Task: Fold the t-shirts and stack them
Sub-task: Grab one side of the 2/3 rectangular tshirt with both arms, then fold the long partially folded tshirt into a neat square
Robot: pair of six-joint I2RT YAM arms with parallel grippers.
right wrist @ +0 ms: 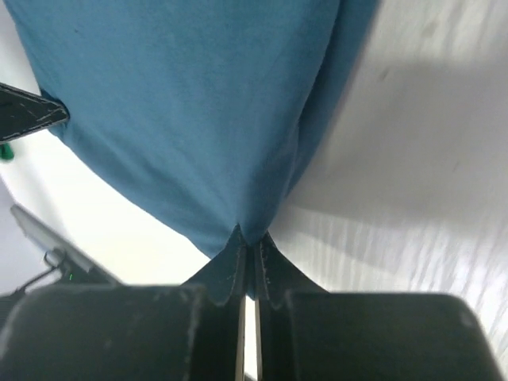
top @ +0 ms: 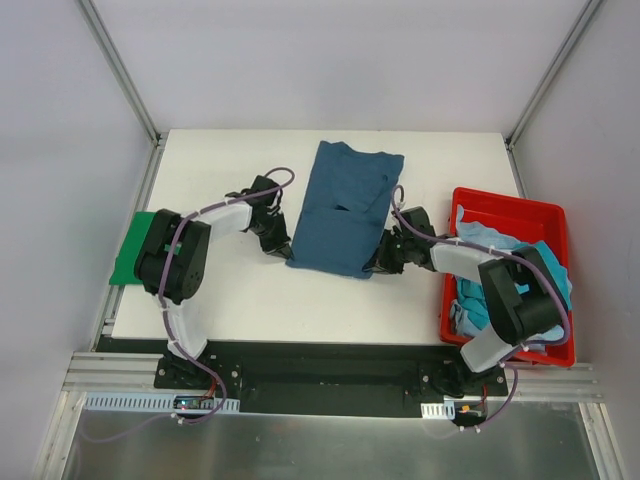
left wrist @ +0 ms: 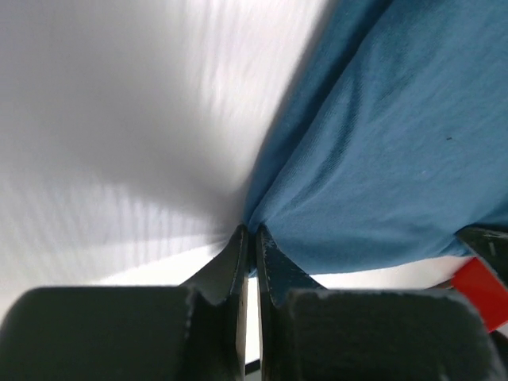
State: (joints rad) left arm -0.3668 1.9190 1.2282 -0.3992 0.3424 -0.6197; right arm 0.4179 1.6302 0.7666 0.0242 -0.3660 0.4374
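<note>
A dark teal-blue t-shirt (top: pixel 342 205) lies folded lengthwise in the middle of the white table (top: pixel 250 300). My left gripper (top: pixel 281 248) is shut on the shirt's near left corner; in the left wrist view the cloth (left wrist: pixel 381 151) bunches between the gripper's (left wrist: pixel 251 232) tips. My right gripper (top: pixel 375 262) is shut on the near right corner, with blue fabric (right wrist: pixel 198 103) pinched at the gripper's (right wrist: pixel 250 238) tips. A bright green t-shirt (top: pixel 134 248) lies folded at the table's left edge. Teal and light blue t-shirts (top: pixel 510 262) are heaped in the bin.
A red plastic bin (top: pixel 500 205) stands at the table's right edge beside my right arm. Metal frame posts (top: pixel 122 70) rise at the back corners, and white walls close in the table on three sides.
</note>
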